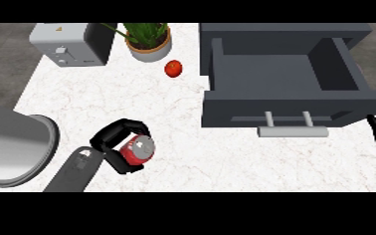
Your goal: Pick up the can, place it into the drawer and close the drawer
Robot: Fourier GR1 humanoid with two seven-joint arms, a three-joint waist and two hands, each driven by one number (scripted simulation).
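While curled as shown, closed round the can: fingers of the left hand arched over the far side, thumb along the near side.

Red body, silver top; tilted, with the top turned toward the right edge of the counter. Cannot tell whether lifted or touching the surface. Located near the front edge, left of the middle, well apart from the drawer.

Joined to the grey left forearm, entering at the front-left corner. Just beside the forearm, at the left edge: a large grey round vessel.

Toward the right edge: drawer pulled open toward the front edge, front panel fitted with a pale bar handle.

Between the drawer and the back edge's middle: a small round red fruit. Near the back edge, just beyond the fruit: a potted plant in a pale pot. At the back-left corner: a grey toaster.

At the right edge, level with the drawer front: a thin black sliver of the right hand; open or closed state not determinable.
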